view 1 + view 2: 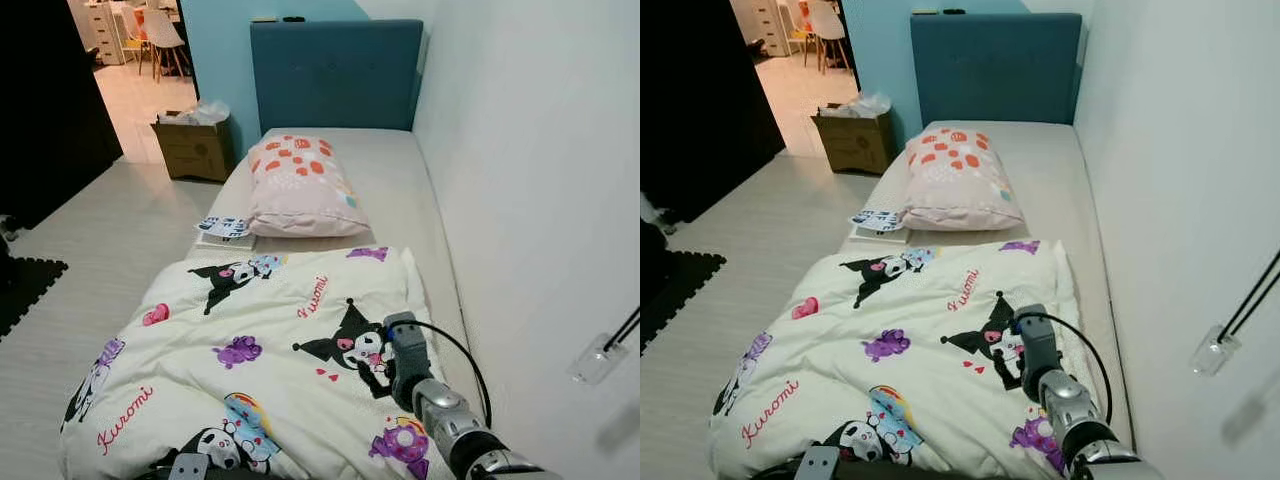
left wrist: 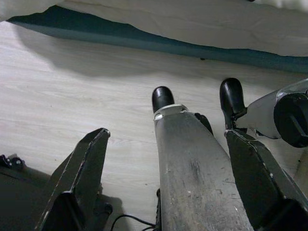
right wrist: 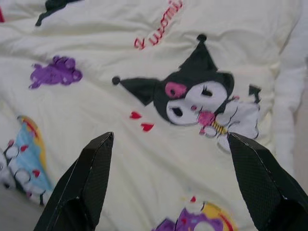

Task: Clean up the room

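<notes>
A cream quilt (image 1: 260,350) printed with cartoon characters lies rumpled over the near half of the bed (image 1: 400,190). A pink pillow (image 1: 300,185) with orange spots rests further up, near the blue headboard (image 1: 335,75). A booklet (image 1: 225,230) lies at the bed's left edge beside the pillow. My right arm (image 1: 435,400) reaches over the quilt's right side. My right gripper (image 3: 171,139) hovers open just above a black character print, holding nothing. My left gripper (image 2: 166,134) hangs open by my leg (image 2: 192,168) above the wooden floor (image 2: 72,86), next to the bed base.
A white wall (image 1: 540,180) runs close along the bed's right side, with a black cable and plug (image 1: 600,355) on it. A cardboard box (image 1: 195,148) with bags stands left of the headboard. A black mat (image 1: 25,285) lies on the pale floor at left. A doorway opens at the far left.
</notes>
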